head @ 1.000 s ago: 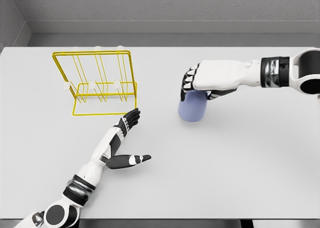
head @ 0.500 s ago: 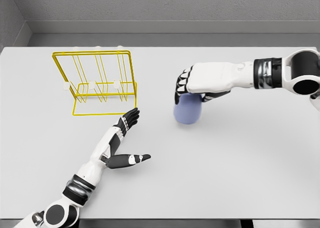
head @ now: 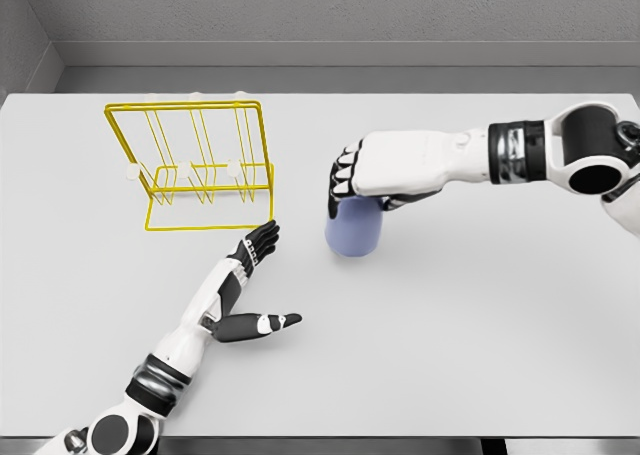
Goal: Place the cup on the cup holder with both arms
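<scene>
Both arms wear smooth white shells over dark joints; the right hand [head: 375, 170] has a broad white back plate and black finger segments tipped with small white pads; its wrist carries a black band with silver rings, and a large black rounded joint sits further up the arm; the left hand [head: 245, 275] is slimmer, white along the forearm, with black fingers, a black thumb bearing a white patch, and a black-and-silver cuff near the elbow.

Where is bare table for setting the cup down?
Bare table spreads below the right hand and cup, and beyond them toward the back wall. It is tighter between the yellow rack, the open left hand and the cup.
</scene>
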